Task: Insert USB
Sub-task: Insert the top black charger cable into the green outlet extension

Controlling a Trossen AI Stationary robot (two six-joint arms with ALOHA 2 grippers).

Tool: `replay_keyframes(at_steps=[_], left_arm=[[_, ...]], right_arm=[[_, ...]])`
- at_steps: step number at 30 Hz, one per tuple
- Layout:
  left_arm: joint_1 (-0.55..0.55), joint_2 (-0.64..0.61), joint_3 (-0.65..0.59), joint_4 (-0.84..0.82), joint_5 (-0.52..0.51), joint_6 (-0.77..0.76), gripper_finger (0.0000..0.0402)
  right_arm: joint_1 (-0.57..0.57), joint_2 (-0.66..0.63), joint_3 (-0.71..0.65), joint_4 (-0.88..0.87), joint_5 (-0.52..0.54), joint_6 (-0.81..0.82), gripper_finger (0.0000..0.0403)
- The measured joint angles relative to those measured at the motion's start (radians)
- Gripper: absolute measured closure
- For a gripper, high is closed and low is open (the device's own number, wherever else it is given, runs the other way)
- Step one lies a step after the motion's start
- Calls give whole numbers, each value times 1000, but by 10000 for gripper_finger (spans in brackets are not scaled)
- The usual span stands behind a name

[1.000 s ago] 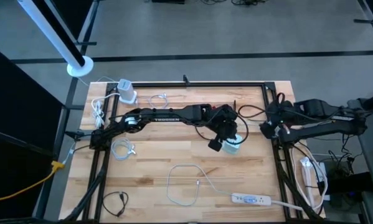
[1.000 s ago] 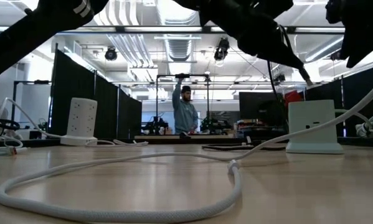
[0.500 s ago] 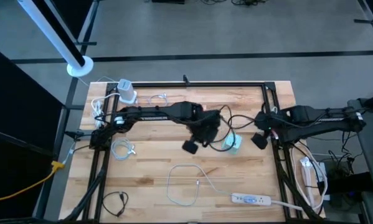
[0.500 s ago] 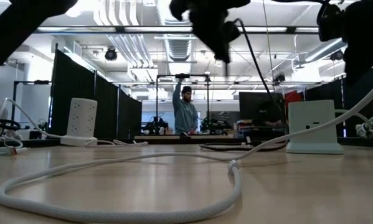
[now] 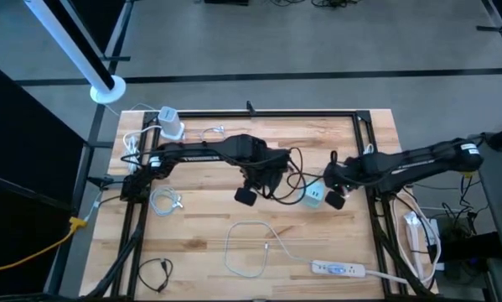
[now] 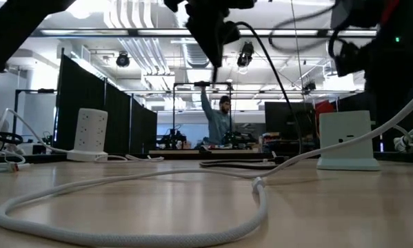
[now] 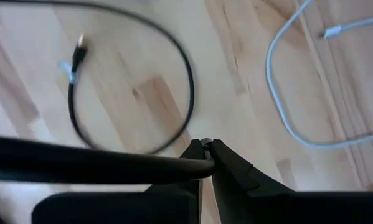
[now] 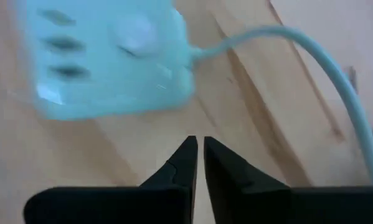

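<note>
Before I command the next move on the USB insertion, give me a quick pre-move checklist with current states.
1. Left gripper shut on the black cable: ok.
2. Plug tip visible at the left jaws: cannot tell.
3. Right gripper nearly shut, holding nothing: ok.
4. Right gripper beside the white charging hub, not touching it: ok.
5. Hub's ports face the right wrist camera: ok.
6. Plug lined up with a port: not ok; left gripper is apart from the hub.

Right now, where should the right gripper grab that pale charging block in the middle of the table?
Probably across the charging block's two flat side faces, coming straight down from above. It stands upright on the wood table, and its cord leaves one side, so avoid that side.
</note>
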Motion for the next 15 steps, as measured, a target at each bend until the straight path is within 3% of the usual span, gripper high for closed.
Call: replay_keyframes(at_steps=[3,8,15], left_arm=[[-11,-14,0,-40,-29,-32,392],[-36,-39,0,-46,-48,-59,392],[-57,-54,0,-43,-49,-96,392]], right_arm=[[1,34,-50,66,1,2,383],[4,65,-168,413,-73,2,400],[4,152,-185,745,30,-52,402]])
